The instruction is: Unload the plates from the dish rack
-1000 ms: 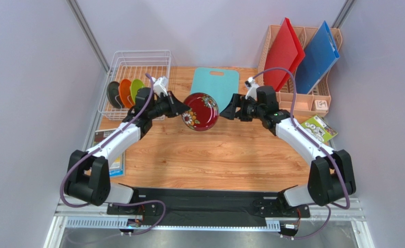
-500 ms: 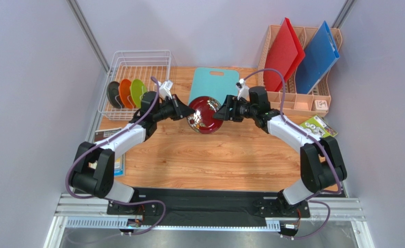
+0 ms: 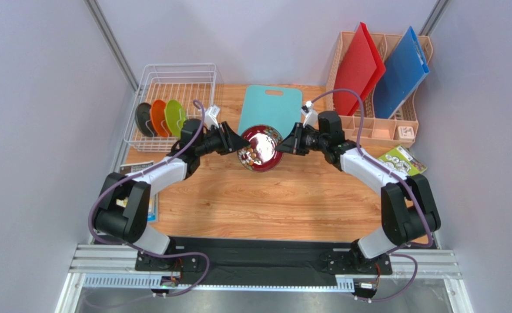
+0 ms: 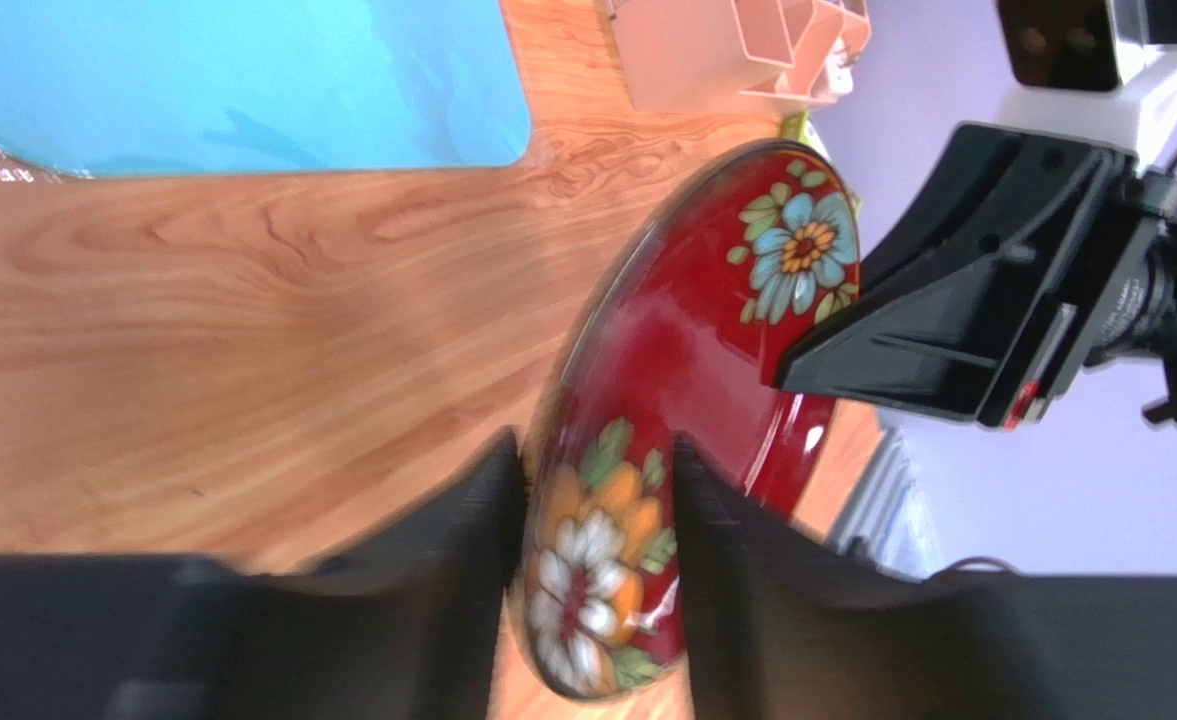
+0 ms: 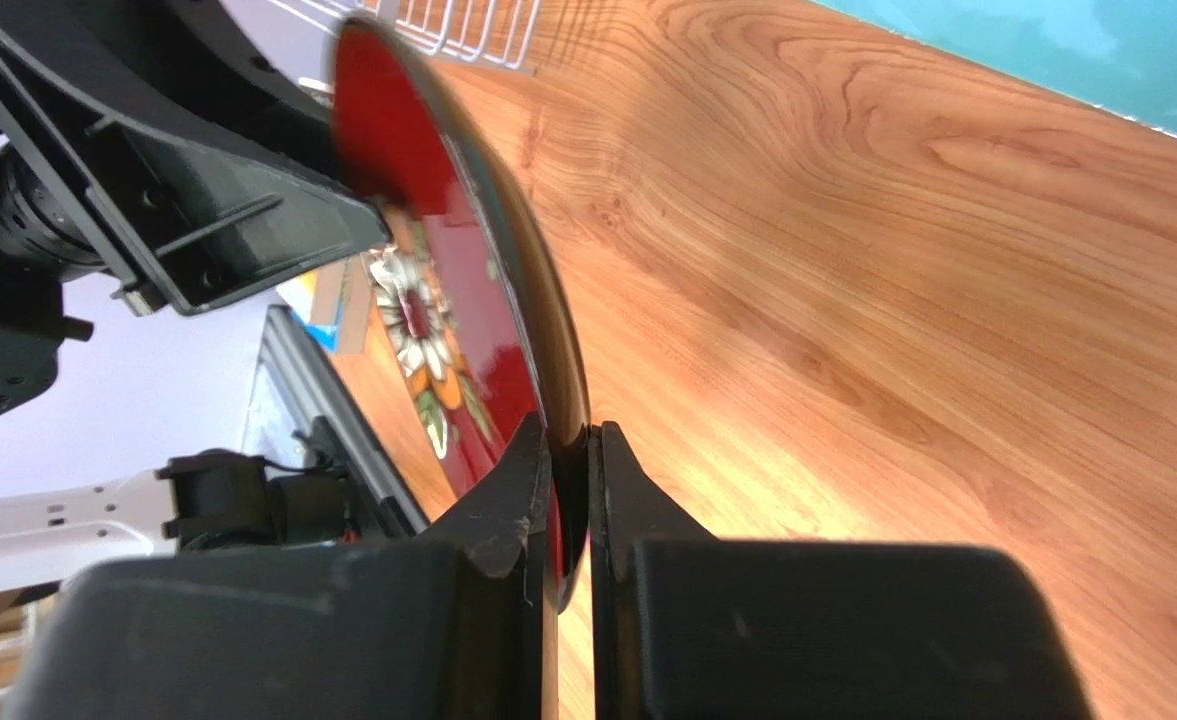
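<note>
The dark red patterned plate (image 3: 258, 147) is held face up above the table between both grippers. My right gripper (image 3: 280, 145) is shut on its right rim; the right wrist view shows the gripper (image 5: 572, 450) pinching the plate's dark edge (image 5: 527, 270). My left gripper (image 3: 241, 142) stands open around the opposite rim, its fingers (image 4: 497, 518) spread on either side of the flowered plate (image 4: 699, 338). The white wire dish rack (image 3: 173, 73) at the back left holds the dark teal-grey (image 3: 144, 119), orange (image 3: 158, 116) and lime green (image 3: 173, 115) plates upright.
A teal cutting board (image 3: 275, 103) lies flat behind the held plate. A peach organizer (image 3: 386, 127) at the back right holds a red board (image 3: 360, 65) and a blue board (image 3: 402, 70). A printed booklet (image 3: 402, 162) lies at the right edge.
The right gripper came in and closed on the plate's rim. The left gripper, shut on the plate before, has opened its jaws. The plate shifted slightly toward the arm bases.
</note>
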`<state>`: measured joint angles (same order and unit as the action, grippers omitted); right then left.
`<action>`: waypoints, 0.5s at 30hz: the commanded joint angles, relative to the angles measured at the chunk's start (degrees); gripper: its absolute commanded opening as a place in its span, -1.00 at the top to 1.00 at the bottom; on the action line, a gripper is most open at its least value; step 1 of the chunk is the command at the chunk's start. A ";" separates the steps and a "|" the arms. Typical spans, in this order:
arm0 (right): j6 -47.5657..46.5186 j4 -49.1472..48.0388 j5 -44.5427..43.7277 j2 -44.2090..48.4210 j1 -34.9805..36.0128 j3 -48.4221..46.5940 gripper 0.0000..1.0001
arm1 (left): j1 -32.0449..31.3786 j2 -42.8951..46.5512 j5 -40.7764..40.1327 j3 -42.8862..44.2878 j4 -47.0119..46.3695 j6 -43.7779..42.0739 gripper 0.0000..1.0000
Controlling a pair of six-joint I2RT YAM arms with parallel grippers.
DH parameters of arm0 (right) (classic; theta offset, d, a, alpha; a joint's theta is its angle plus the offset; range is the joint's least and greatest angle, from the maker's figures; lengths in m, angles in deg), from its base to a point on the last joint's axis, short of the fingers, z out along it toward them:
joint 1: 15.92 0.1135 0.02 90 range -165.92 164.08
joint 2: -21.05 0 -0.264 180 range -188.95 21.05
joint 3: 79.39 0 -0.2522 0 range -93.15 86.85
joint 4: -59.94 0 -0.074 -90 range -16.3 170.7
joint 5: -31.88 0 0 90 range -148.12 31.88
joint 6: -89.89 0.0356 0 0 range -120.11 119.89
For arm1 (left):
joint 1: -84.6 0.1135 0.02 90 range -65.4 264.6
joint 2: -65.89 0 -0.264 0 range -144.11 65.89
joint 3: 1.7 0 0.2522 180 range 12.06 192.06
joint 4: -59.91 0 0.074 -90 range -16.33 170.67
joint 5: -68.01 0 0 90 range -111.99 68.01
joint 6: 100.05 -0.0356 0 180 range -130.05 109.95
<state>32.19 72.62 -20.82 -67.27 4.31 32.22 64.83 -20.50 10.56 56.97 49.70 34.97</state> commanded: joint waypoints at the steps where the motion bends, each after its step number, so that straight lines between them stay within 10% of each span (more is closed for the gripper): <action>1: -2.32 4.06 -8.64 5.68 -0.53 -0.03 1.00 | -1.15 2.18 -3.18 2.91 2.50 -6.84 -0.19; 4: -3.20 8.54 -10.66 8.06 -3.17 -0.12 1.00 | -1.15 6.57 -11.97 3.70 11.55 -14.30 -0.75; 15: -5.84 12.26 -5.84 3.42 -5.38 4.00 1.00 | -1.15 20.91 -46.23 6.06 26.77 -31.46 -0.99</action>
<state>26.57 87.50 -31.12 -61.91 -1.44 34.65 63.68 -1.49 -20.52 60.29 71.04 12.35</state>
